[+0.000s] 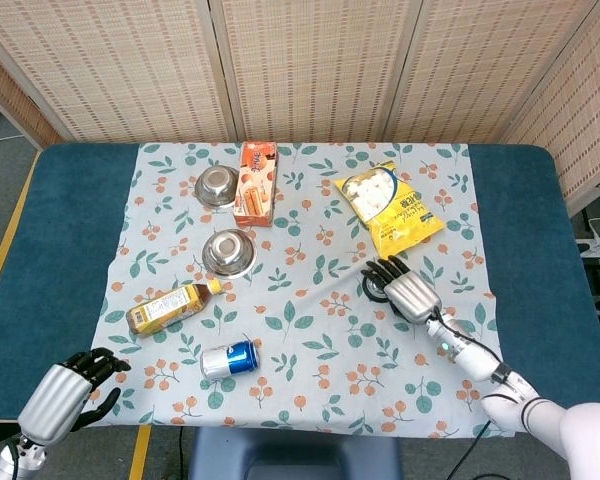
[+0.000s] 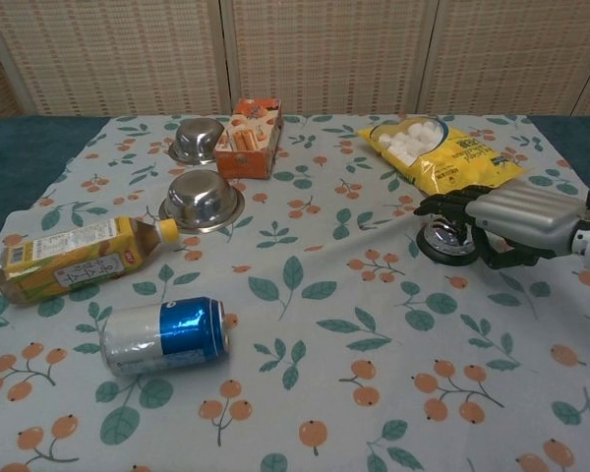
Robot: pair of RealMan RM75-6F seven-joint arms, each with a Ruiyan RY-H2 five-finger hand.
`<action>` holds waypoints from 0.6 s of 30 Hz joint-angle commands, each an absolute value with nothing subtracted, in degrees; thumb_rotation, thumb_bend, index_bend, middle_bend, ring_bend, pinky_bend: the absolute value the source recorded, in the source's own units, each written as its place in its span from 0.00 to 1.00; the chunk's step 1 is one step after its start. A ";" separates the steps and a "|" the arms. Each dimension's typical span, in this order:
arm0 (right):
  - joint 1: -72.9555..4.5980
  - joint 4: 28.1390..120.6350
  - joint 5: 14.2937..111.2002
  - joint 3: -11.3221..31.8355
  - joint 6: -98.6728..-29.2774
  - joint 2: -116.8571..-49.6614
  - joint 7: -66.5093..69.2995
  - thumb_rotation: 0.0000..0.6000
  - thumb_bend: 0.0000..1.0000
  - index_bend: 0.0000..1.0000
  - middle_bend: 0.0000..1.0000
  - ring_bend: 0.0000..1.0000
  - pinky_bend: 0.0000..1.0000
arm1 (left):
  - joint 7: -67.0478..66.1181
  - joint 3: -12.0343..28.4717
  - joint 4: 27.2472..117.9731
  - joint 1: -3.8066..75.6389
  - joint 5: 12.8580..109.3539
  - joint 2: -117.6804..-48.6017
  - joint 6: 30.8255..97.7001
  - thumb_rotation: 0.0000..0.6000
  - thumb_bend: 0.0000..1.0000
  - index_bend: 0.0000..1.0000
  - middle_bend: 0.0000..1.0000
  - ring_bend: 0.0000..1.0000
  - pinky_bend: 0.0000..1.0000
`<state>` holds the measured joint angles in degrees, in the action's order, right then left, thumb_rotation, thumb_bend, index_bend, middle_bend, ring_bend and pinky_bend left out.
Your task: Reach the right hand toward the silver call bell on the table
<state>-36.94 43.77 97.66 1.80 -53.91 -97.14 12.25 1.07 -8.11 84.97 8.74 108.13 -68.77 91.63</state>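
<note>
Silver call bell (image 2: 445, 239) on a black base, resting on the leaf-print cloth (image 1: 300, 330) right of the desk's middle, just below the yellow snack bag (image 1: 390, 210). Largely covered in the head view by the right robot hand (image 1: 405, 290), reaching in from the desk's near right corner. Dark fingers (image 2: 450, 202) spread apart and arched over the bell's dome in the chest view, grasping nothing; contact with the dome not clear from either view. Silver back of that hand turned upward, forearm trailing toward the near right edge.

Yellow snack bag lying flat, tilted, white puffs showing through its window, toward the far right part of the cloth. Orange carton (image 1: 256, 182) near the far edge, left of centre, with one steel bowl (image 1: 217, 185) touching or just beside its left side. Second steel bowl (image 1: 229, 251) nearer the middle, upside down or upright not certain. Yellow tea bottle (image 1: 171, 307) on its side toward the left edge of the cloth, cap pointing at the second bowl. Blue and silver can (image 1: 228, 359) on its side near the cloth's near edge, just below the bottle.

Left robot hand (image 1: 60, 394) at the desk's near left corner, over the blue desk (image 1: 50, 250) surface beside the cloth, dark fingers open and loosely extended, holding nothing, well apart from every item.
</note>
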 commanded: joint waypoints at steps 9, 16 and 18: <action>-38.24 32.97 98.43 -2.02 -58.46 -102.43 20.60 1.00 1.00 0.00 0.00 0.00 0.01 | 1.33 -7.90 84.92 8.72 107.61 -68.69 91.15 1.00 0.43 0.37 0.44 0.30 0.48; -28.38 55.83 96.74 -1.37 -74.75 -88.44 -2.46 1.00 1.00 0.00 0.00 0.00 0.01 | 2.41 -7.61 84.79 8.66 107.45 -68.55 91.66 1.00 0.43 0.37 0.44 0.30 0.48; -23.67 67.40 94.61 -2.46 -77.20 -82.08 -10.92 1.00 1.00 0.00 0.00 0.00 0.01 | 2.61 -7.52 84.73 8.66 107.23 -68.54 91.56 1.00 0.43 0.37 0.44 0.30 0.48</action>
<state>-32.58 47.40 97.38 -1.68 -69.54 -94.17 5.95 2.60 -7.54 84.75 8.67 107.24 -68.55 91.56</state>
